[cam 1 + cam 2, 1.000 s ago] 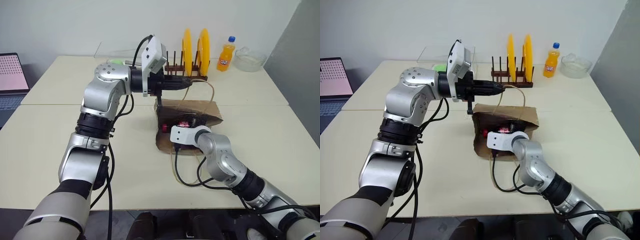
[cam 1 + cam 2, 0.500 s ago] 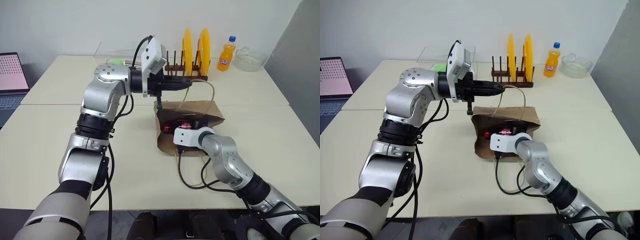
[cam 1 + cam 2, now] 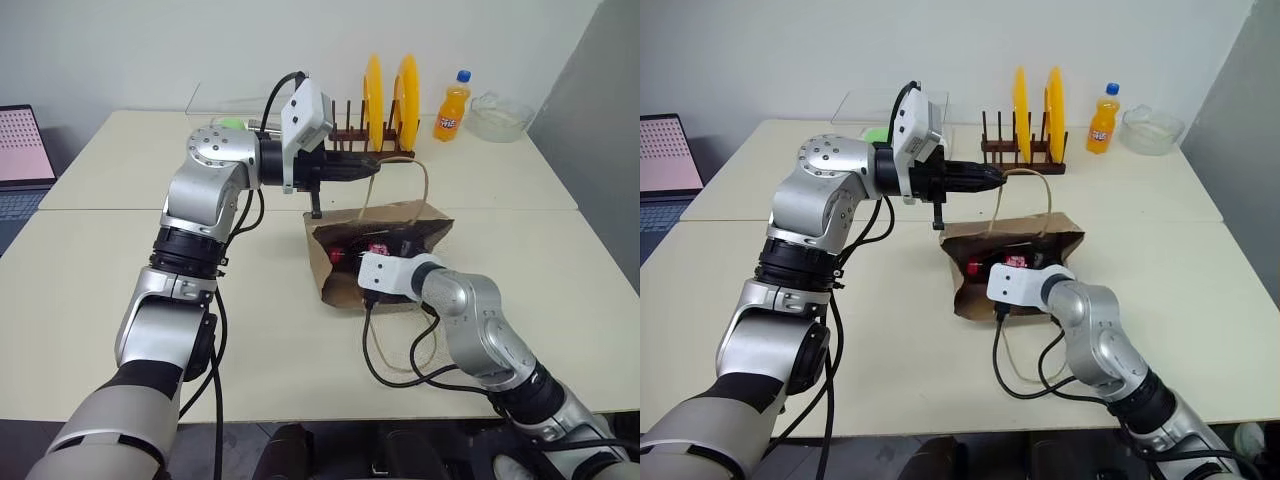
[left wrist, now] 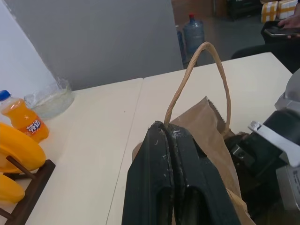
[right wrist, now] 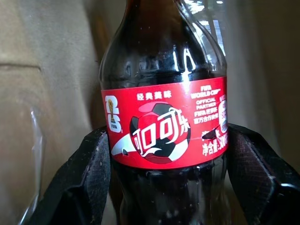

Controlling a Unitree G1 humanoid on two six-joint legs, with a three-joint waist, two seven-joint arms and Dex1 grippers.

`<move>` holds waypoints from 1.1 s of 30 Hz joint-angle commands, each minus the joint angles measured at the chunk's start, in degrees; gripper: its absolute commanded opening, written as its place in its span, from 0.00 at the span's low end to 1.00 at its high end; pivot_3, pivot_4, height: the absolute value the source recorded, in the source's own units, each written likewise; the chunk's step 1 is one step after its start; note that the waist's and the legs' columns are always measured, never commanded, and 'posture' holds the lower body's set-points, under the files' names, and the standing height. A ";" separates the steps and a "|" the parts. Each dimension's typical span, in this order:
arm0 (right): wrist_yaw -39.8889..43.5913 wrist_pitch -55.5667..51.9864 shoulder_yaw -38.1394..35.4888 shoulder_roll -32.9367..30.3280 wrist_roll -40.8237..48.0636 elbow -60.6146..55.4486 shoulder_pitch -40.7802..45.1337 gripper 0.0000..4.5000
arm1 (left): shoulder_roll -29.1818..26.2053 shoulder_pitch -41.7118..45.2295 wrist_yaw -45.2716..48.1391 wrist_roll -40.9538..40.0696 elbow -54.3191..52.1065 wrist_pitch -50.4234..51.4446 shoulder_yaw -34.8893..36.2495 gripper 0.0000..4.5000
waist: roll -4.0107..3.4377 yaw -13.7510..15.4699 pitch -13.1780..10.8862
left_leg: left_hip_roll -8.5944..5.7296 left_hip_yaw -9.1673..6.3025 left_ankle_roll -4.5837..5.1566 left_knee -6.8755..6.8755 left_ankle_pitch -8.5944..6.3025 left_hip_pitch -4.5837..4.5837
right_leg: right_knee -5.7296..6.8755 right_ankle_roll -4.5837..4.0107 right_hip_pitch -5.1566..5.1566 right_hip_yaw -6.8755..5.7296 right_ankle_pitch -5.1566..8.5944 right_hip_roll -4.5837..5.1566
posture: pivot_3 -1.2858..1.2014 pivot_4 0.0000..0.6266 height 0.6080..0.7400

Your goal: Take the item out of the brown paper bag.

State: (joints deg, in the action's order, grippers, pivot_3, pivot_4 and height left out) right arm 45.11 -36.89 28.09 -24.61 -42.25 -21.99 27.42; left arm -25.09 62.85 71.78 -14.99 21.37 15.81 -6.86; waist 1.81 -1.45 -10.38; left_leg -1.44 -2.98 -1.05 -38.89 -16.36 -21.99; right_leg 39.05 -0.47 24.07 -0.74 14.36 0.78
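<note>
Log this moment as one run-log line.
left gripper: shut on bag handle | right gripper: shut on cola bottle | bottle: inside brown paper bag | stage: extraction not yet done

The brown paper bag (image 3: 380,255) hides most of the cola bottle (image 5: 165,117); from above, just a bit of red peeks out of the bag's mouth. In the right wrist view, the bottle's cap and bottom are cut off. The right gripper's fingers (image 5: 84,183) are cut off low down. No print can be seen on the bag.
</note>
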 commanded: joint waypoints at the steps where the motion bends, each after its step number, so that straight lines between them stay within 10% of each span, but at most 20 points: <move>1: 1.20 -0.06 -3.32 -0.42 1.45 -5.89 -0.13 0.69 | -0.54 0.30 -0.03 0.14 -0.43 -1.01 0.36 0.00 | 0.00 -0.01 0.00 | 0.00 0.00 0.00 0.00 0.00 0.00 | 0.00 0.00 0.00 0.00 0.00 0.00 | 0.52 0.24 1.00; 33: 3.01 22.72 -27.85 -19.36 26.95 -18.47 -13.24 0.69 | 0.12 0.88 0.39 1.42 2.19 -3.62 -0.11 0.00 | -0.01 0.14 -0.01 | 0.01 0.04 0.13 -0.02 -0.07 0.01 | -0.01 0.25 -0.04 0.01 0.15 0.00 | 0.52 0.24 1.00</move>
State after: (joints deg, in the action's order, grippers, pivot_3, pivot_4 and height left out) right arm 49.63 -16.64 4.18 -43.17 -16.54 -39.40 13.97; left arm -24.90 62.64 72.02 -13.59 23.95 13.13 -7.26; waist 1.80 -1.31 -10.39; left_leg -1.42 -2.94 -0.93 -38.91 -16.43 -21.99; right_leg 39.03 -0.22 24.03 -0.73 14.51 0.78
